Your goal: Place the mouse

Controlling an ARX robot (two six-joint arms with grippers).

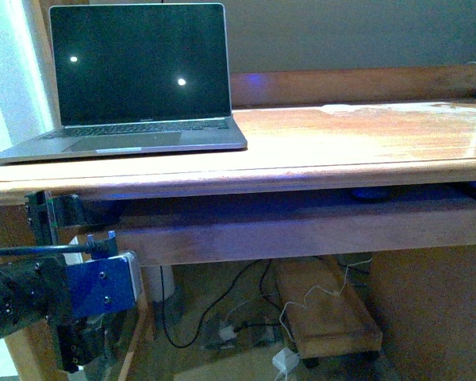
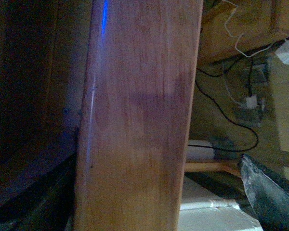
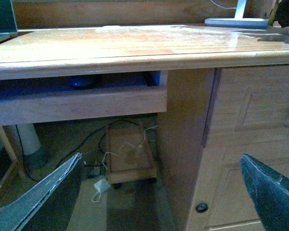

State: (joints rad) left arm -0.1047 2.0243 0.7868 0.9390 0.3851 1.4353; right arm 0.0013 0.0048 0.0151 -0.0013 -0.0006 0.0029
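The mouse (image 1: 372, 193) is a small dark oval lying on the pull-out tray (image 1: 301, 230) under the desktop, right of centre. In the right wrist view the mouse (image 3: 82, 81) looks bluish in the tray's shadow. My right gripper (image 3: 156, 192) is open and empty. It is in front of the desk, roughly at tray or desktop height and apart from the mouse. My left gripper (image 1: 62, 221) is open at the tray's left end, close against the tray's front board (image 2: 135, 120). Both of its fingers (image 2: 264, 195) show in the left wrist view.
An open laptop (image 1: 135, 79) with a dark screen sits at the desk's left. A white lamp base (image 3: 236, 21) stands at the back right. A cabinet with drawers (image 3: 250, 125) closes the desk's right side. Underneath are cables (image 1: 222, 317) and a wooden trolley (image 1: 325, 313).
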